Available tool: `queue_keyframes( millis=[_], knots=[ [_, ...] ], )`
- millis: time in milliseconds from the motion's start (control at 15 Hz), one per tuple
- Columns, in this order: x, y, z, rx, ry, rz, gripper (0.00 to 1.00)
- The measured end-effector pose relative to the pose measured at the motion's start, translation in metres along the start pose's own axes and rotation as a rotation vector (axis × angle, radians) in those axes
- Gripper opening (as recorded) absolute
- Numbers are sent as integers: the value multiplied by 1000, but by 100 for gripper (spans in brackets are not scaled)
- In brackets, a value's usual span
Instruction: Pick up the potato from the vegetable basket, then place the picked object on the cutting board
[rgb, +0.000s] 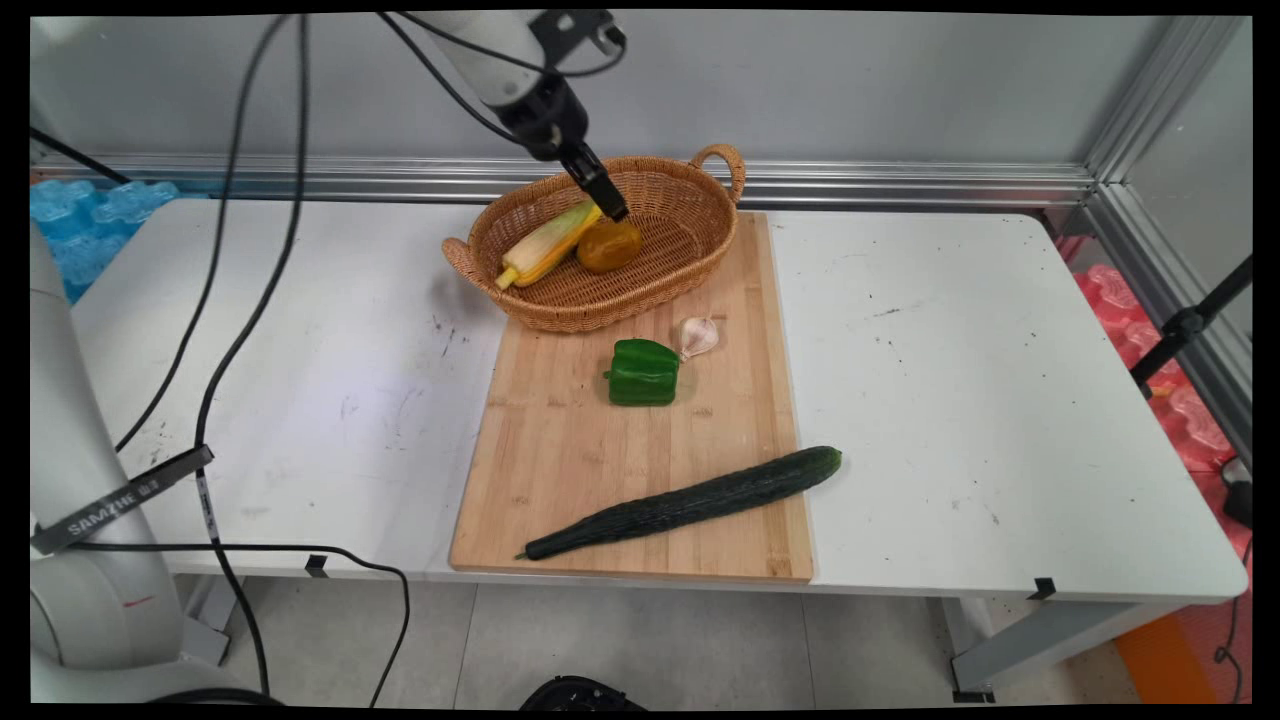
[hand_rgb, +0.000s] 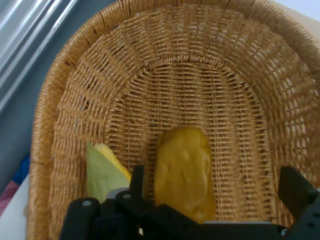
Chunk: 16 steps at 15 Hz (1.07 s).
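My end effector (hand_rgb: 215, 192), fingers spread, hangs over the yellow pepper (rgb: 609, 245) in the basket (rgb: 690, 215) at upper centre, corn (rgb: 545, 245) beside it; below on the cutting board (rgb: 560, 470): green pepper (rgb: 643, 373), garlic (rgb: 698, 335), cucumber (rgb: 690, 500).

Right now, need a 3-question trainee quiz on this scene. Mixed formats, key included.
1. True or false: the cucumber lies in the basket.
2. Which item is the gripper straddling? A) garlic B) yellow pepper C) green pepper
3. Fill in: beside the yellow pepper in the basket lies an ear of ____.

Key: 1 false, it lies on the cutting board; 2 B; 3 corn.
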Motion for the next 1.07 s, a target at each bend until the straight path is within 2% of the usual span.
queue_keyframes(
  millis=[333,733,800,1067],
  knots=[
    [7,-7,49,-22,-50,-9,100],
    [6,-14,84,-46,-106,-12,100],
    [5,-15,87,-48,-112,-9,0],
    [7,-19,93,-56,-123,17,0]
  ],
)
